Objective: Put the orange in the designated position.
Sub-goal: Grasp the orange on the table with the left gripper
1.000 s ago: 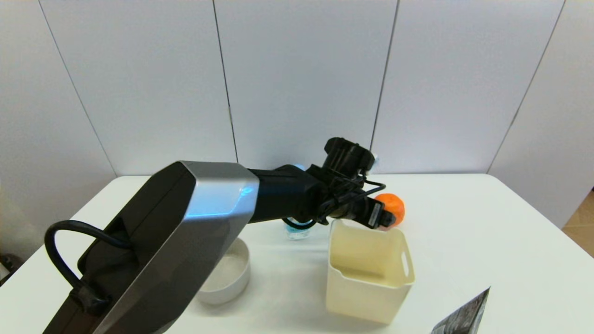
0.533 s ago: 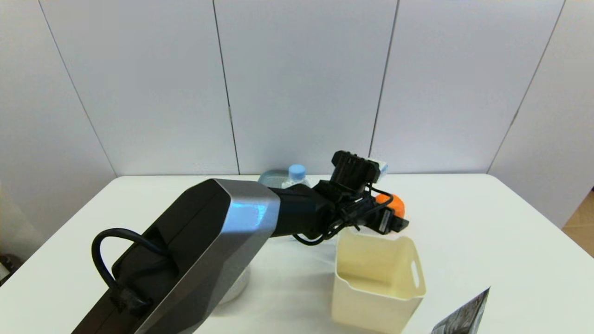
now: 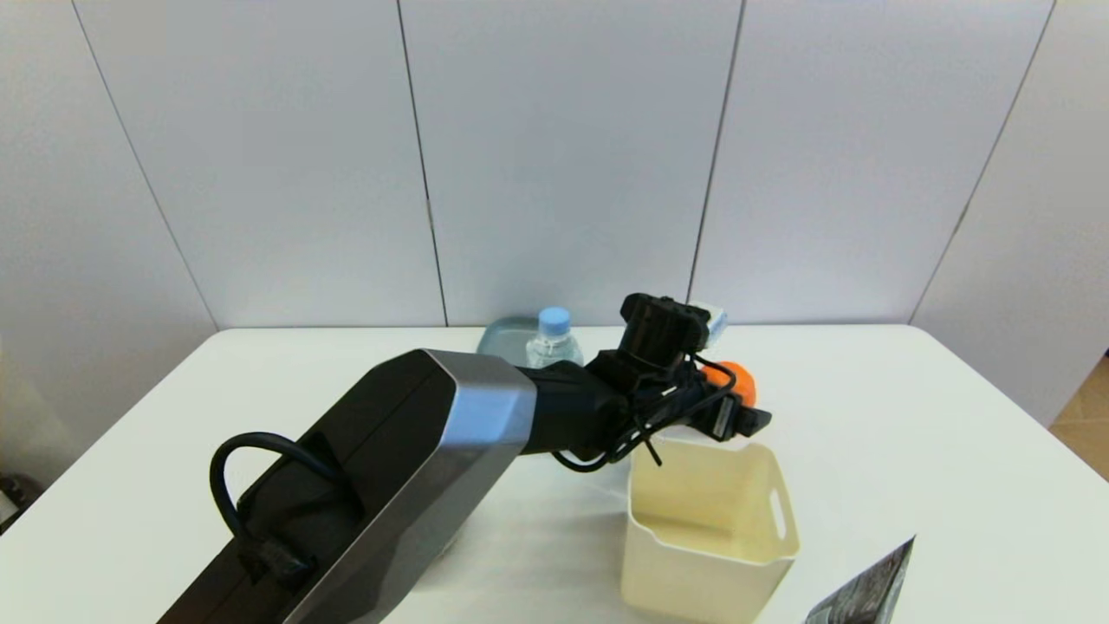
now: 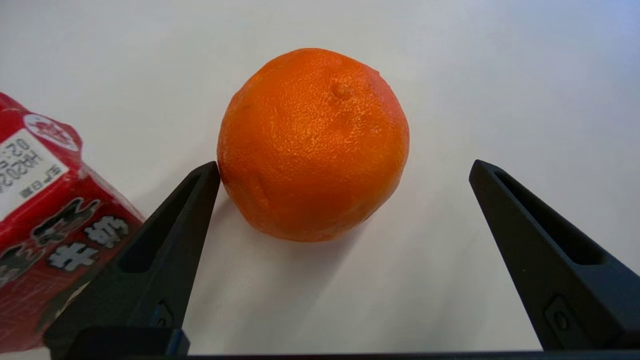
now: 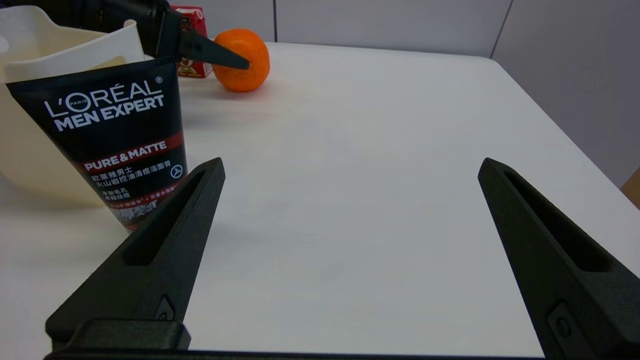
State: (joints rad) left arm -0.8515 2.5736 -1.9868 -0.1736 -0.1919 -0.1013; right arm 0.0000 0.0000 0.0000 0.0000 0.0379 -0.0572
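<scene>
The left gripper (image 4: 345, 167) stands wide open with nothing in its grasp: one black fingertip is right up against the side of the orange (image 4: 313, 143), possibly just touching, while the other is well clear on the far side, so the fruit sits off-centre between the jaws. The orange rests on the bare white table (image 4: 500, 60) behind the cream bin (image 3: 709, 520), just beside a red carton (image 4: 45, 210). Over the last second the arm has pushed forward and dropped lower; from the head view the gripper now covers part of the fruit, with a good part of the orange still showing past the wrist. To my eye that means the reach is nearly over and the closing squeeze is next, though the jaws look like they want to shift sideways a touch first, or the near finger may nudge the fruit and roll it. The carton is close enough to get bumped too. The right gripper (image 5: 350, 175) is also spread open and empty, hanging low over the table near a black face-wash tube (image 5: 110, 135) standing against the bin. A water bottle (image 3: 554, 338) stands farther back. Nothing has been lifted yet, so the placing is all still to come.
</scene>
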